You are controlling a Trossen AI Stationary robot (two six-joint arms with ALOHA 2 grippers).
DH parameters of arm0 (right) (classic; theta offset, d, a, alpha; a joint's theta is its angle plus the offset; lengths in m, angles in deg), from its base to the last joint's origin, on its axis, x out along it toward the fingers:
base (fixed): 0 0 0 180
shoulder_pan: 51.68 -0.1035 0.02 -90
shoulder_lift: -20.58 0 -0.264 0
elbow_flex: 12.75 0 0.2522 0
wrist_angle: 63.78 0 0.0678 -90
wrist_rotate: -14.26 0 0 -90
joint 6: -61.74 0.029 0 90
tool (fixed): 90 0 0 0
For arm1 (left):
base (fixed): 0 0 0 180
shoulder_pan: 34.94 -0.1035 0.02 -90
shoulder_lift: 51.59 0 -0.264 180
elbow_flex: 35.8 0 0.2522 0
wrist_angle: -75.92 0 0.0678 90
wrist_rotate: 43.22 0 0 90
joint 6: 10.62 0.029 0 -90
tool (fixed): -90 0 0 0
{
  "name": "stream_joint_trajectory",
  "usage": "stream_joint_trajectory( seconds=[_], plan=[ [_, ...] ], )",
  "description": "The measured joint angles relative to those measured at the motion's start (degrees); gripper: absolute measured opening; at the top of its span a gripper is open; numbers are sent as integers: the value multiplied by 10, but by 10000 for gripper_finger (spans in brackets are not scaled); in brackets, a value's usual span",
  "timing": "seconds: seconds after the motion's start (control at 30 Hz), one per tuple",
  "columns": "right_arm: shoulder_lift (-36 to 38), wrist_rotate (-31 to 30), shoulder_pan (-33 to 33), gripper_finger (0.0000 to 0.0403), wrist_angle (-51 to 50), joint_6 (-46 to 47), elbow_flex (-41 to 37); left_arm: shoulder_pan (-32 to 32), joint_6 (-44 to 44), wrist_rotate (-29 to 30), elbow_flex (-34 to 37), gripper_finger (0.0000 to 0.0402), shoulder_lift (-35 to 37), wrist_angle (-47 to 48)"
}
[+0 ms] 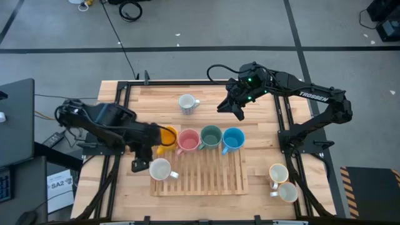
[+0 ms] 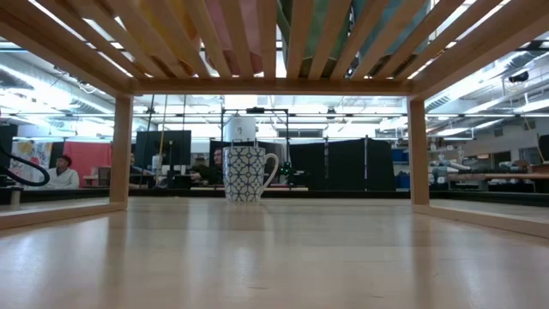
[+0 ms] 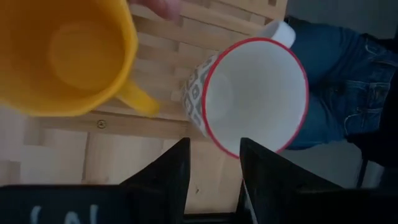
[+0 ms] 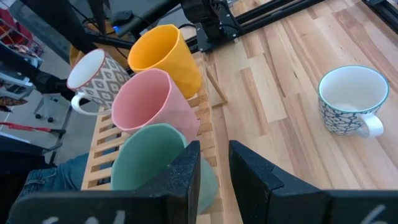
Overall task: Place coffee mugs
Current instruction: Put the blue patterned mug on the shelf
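While the left gripper [image 1: 142,156] hovers high over the left end of the slatted wooden rack [image 1: 206,178], its jaws stand slightly apart and hold nothing, just beside the red-rimmed white mug [image 3: 252,93] at the rack's near left corner. Along the rack's far edge sit the orange mug [image 1: 166,137], pink mug [image 1: 188,140], green mug [image 1: 210,136] and blue mug [image 1: 233,139] in a touching row. Over the far side of the bench [image 1: 262,144], the right gripper [image 1: 232,107] hangs with jaws parted and empty, near the patterned white mug [image 1: 187,102]. Two cream mugs [image 1: 282,182] wait at the near right.
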Motion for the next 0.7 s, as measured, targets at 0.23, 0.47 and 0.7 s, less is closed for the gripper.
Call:
stream_joint_trajectory(
  seconds=[0.23,0.47,0.7],
  plan=[
    [0,0,0,90,-1,0,0,0,3,73,0,146,57,0],
    [0,-1,0,90,-1,0,0,-44,3,120,0,146,119,1],
    [0,-1,0,90,-1,0,0,-144,56,130,0,146,157,0]
  ],
)
